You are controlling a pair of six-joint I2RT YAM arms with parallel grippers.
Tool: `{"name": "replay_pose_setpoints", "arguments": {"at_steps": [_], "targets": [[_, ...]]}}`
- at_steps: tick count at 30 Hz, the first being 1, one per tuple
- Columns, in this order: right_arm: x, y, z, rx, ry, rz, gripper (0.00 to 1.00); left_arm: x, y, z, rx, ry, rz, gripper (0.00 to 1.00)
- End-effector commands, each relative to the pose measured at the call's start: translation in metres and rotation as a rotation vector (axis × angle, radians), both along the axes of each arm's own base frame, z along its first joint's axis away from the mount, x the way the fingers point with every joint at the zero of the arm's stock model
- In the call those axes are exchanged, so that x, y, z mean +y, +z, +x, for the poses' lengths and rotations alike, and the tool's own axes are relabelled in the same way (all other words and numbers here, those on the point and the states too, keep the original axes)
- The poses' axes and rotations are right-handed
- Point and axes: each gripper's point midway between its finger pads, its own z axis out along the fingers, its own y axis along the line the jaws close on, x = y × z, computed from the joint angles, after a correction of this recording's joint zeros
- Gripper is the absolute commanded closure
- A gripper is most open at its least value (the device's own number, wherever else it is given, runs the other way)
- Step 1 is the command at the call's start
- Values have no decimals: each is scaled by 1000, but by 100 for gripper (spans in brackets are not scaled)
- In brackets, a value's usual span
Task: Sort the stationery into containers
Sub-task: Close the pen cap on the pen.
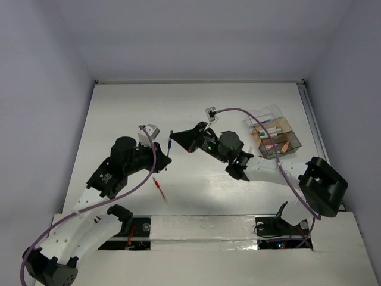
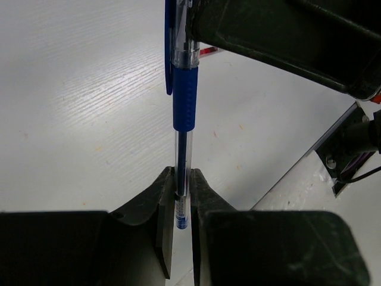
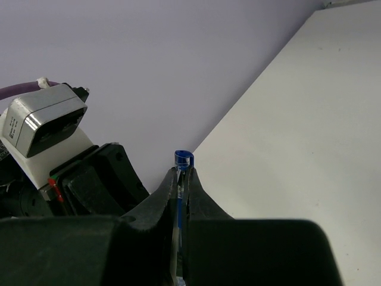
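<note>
blue pen (image 2: 184,98): top cut off by view edge | organiser box (image 1: 296,140) contents: too small to tell

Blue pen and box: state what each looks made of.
Blue pen: likely plastic, a clear glossy barrel showing the ink tube, with a ribbed blue grip, possibly rubber. Box: seemingly clear plastic; contents show through its walls.

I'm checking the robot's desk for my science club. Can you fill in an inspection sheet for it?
Surface: white table.
Job's things: blue pen held between both arms; red pen lying on the table near the left arm; organiser box at the right, small pieces inside.
Clutter: nothing seen.
Grippers: left gripper and right gripper both have jaws shut on the blue pen, one at each end.
Cables: a purple cable loops along each arm.
Surroundings: plain pale walls.
</note>
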Motion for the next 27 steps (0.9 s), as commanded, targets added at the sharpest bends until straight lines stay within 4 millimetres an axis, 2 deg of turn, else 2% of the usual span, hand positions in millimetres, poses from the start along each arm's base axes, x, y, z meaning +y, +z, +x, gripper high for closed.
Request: {"name": "replay_pose_setpoints", "arguments": {"at_steps": [1, 5, 9, 13, 18, 19, 21, 22, 23, 24, 27], "targets": [[23, -91, -87, 172, 296, -222, 100, 0, 100, 45, -347, 117, -181, 100], [21, -98, -100, 194, 321, -218, 100, -1, 106, 48, -345, 123, -188, 100], [15, -99, -102, 187, 316, -219, 100, -3, 107, 48, -334, 123, -199, 100], [10, -87, -98, 152, 286, -219, 100, -7, 100, 47, -305, 107, -203, 100], [11, -59, -94, 114, 264, -171, 100, -14, 96, 42, -288, 59, -212, 100], [7, -53, -84, 111, 240, -153, 94, -14, 95, 42, -288, 57, -210, 100], [1, -33, -83, 85, 235, -110, 79, -14, 92, 42, -280, 54, -204, 100], [-5, -26, -78, 66, 220, -99, 66, -14, 89, 42, -277, 55, -199, 100], [-9, -20, -76, 50, 213, -92, 61, -14, 87, 42, -271, 54, -196, 100], [-16, -5, -73, 20, 201, -72, 57, -14, 85, 43, -269, 53, -192, 100], [-28, 12, -69, -51, 176, -96, 47, -14, 82, 42, -267, 53, -190, 100]]}}
